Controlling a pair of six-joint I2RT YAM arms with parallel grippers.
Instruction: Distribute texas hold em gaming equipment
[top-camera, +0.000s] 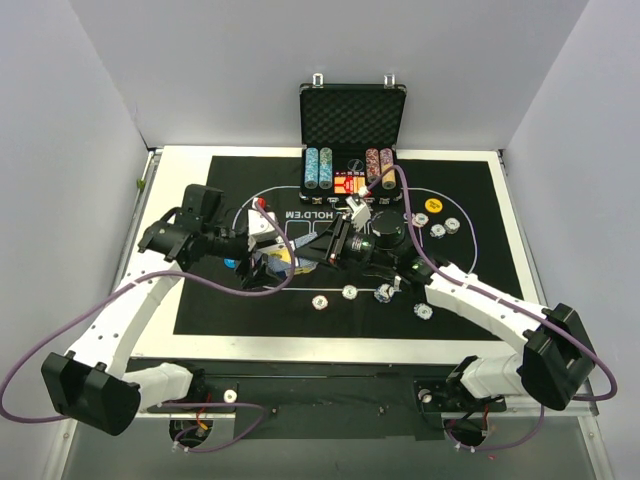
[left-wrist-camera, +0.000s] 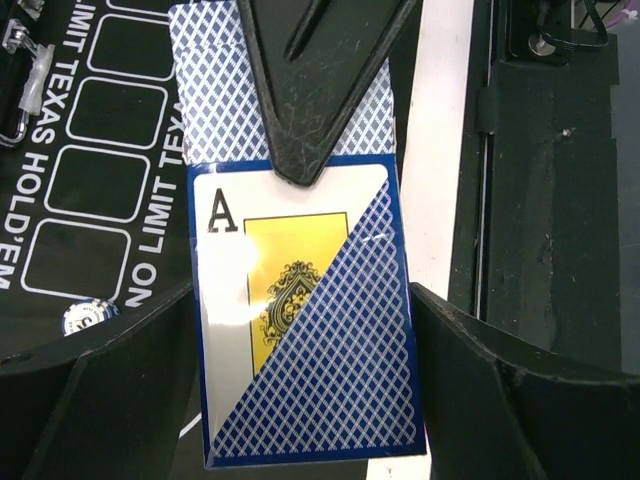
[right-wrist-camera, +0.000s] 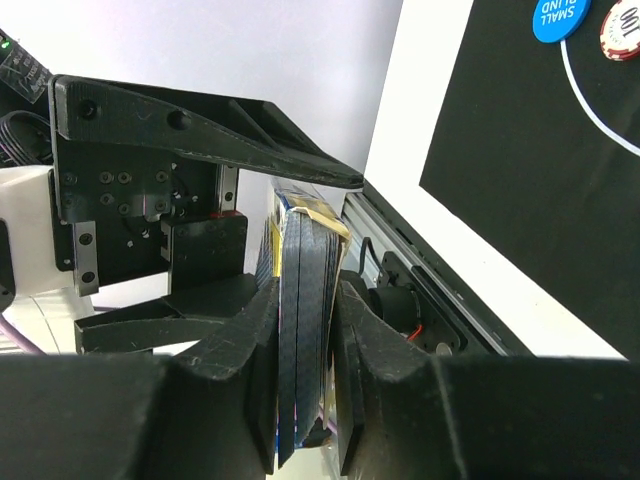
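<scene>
I'm pinching the flat, glossy, blue-lattice-backed deck of cards (right-wrist-camera: 302, 340) edgewise in the right gripper (right-wrist-camera: 303, 288); the left gripper (left-wrist-camera: 300, 295) is standing spread around it.

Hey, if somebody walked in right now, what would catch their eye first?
Both arms meet over the middle of the black mat, where the right hand clamps a blue-backed pack of cards that sits between the spread fingers of the left hand. Behind them, an open case at the mat's far edge shows stacked chips.
</scene>
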